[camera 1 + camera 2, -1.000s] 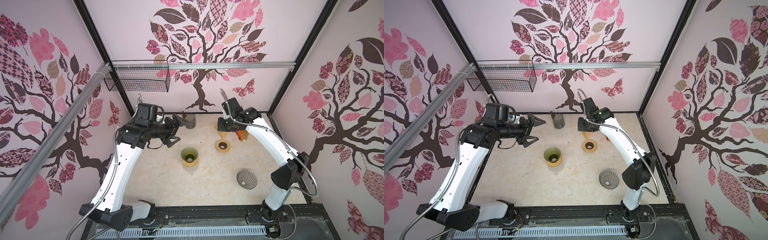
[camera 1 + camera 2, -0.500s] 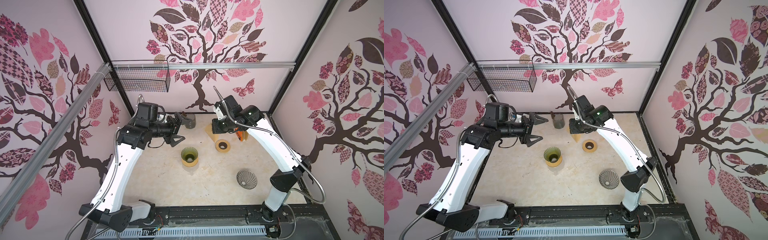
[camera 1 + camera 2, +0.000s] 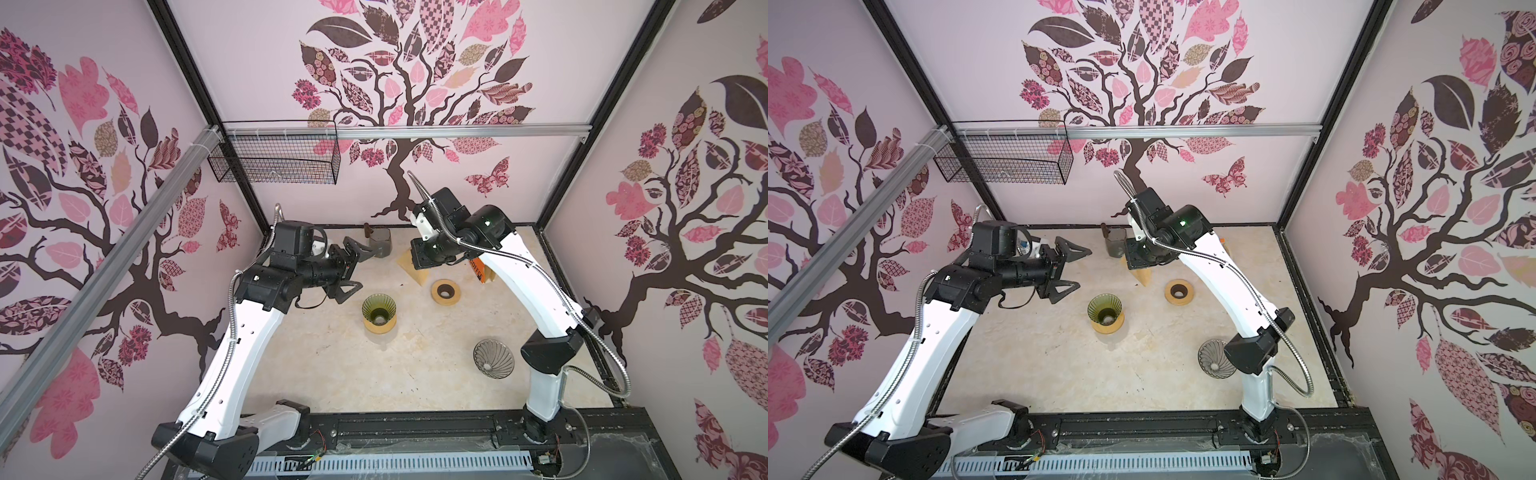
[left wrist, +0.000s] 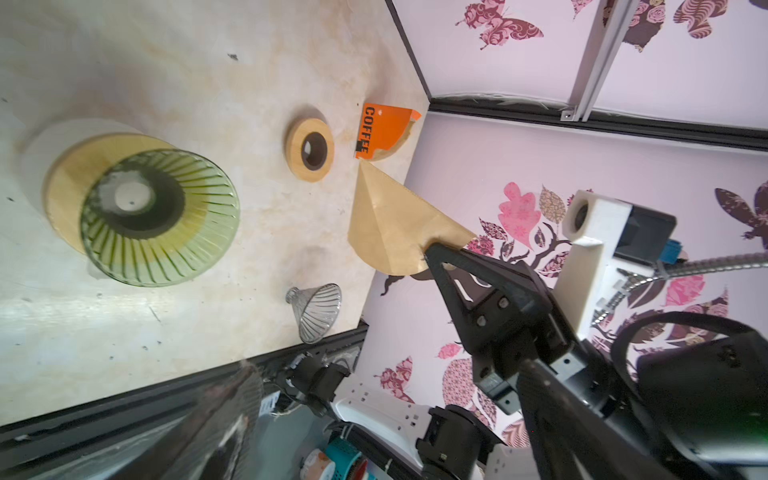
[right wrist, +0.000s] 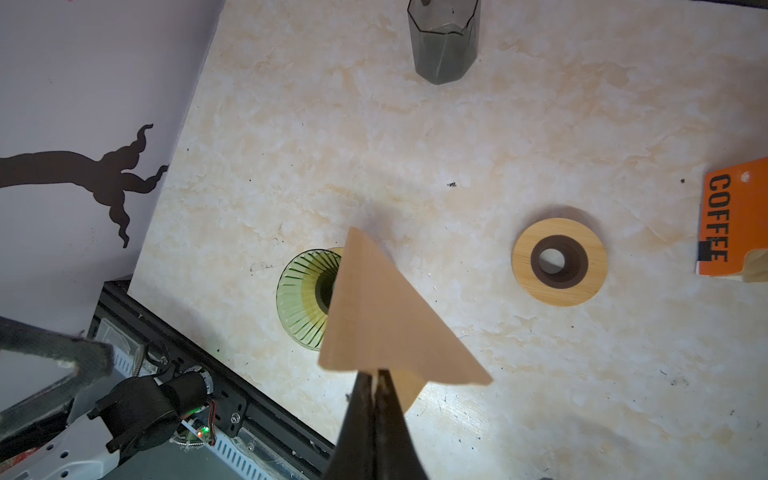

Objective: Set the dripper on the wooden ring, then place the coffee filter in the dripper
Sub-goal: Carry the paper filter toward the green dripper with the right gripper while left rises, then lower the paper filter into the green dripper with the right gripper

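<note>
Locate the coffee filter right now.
In both top views the coffee filter hangs pinched in the right gripper, back centre, between the grey cup and the wooden ring, short of the green dripper.

Matt brown paper filter (image 5: pixel 386 316); ribbed green glass dripper (image 5: pixel 300 299); glossy marbled table (image 5: pixel 457 145).

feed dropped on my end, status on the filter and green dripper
Copy: right fingers shut on coffee filter, held by its edge; left fingers open, empty. Filter not yet in green dripper. Nothing seen between them.
</note>
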Robot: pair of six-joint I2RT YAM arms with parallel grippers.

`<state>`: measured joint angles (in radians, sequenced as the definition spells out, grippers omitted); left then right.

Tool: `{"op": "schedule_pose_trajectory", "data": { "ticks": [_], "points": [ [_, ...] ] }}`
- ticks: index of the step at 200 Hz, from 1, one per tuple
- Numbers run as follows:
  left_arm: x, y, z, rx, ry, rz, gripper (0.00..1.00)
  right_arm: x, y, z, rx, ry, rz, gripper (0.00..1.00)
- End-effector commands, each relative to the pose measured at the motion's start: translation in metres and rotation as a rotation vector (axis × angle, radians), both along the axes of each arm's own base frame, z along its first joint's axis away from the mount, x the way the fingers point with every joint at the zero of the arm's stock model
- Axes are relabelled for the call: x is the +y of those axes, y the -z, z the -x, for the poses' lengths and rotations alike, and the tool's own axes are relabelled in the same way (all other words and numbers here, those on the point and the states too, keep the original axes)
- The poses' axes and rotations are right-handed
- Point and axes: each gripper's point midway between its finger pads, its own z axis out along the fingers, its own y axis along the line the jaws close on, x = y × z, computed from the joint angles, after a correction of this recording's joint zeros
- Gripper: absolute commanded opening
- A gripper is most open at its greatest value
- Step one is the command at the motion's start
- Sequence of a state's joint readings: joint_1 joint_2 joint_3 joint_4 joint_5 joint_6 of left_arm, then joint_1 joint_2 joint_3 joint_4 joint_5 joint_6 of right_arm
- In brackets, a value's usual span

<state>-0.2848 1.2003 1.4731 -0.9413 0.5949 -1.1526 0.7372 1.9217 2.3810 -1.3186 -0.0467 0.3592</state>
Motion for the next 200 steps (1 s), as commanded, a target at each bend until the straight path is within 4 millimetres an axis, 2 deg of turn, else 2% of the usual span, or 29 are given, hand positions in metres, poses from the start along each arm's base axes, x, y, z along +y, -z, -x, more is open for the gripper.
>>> {"op": "schedule_pose_trajectory", "data": {
  "ticks": [1,23,51,88,114,147,179,200],
  "points": [
    [0.011,0.024,0.009,-0.062,0.038,-0.110,0.98,0.012,0.012,0.005,0.007,-0.036,0.053,0.00],
    [0.010,0.048,0.013,-0.073,0.079,-0.104,0.98,0.021,0.023,0.007,0.014,-0.048,0.086,0.00],
    [0.027,0.081,0.023,-0.001,0.074,-0.214,0.98,0.031,0.029,0.017,0.019,-0.079,0.118,0.00],
    [0.050,0.083,0.029,-0.071,0.046,-0.364,0.98,0.044,0.043,0.034,0.032,-0.132,0.177,0.00],
    [0.064,0.084,0.034,-0.088,0.036,-0.452,0.98,0.047,0.050,0.037,0.034,-0.143,0.202,0.00],
    [0.063,0.082,0.038,-0.127,0.077,-0.465,0.98,0.056,0.062,0.048,0.055,-0.175,0.228,0.00],
    [0.061,0.068,0.043,-0.215,0.108,-0.466,0.98,0.065,0.079,0.057,0.071,-0.195,0.268,0.00],
    [0.064,0.071,0.044,-0.209,0.117,-0.489,0.98,0.071,0.088,0.059,0.082,-0.201,0.271,0.00]
  ]
}}
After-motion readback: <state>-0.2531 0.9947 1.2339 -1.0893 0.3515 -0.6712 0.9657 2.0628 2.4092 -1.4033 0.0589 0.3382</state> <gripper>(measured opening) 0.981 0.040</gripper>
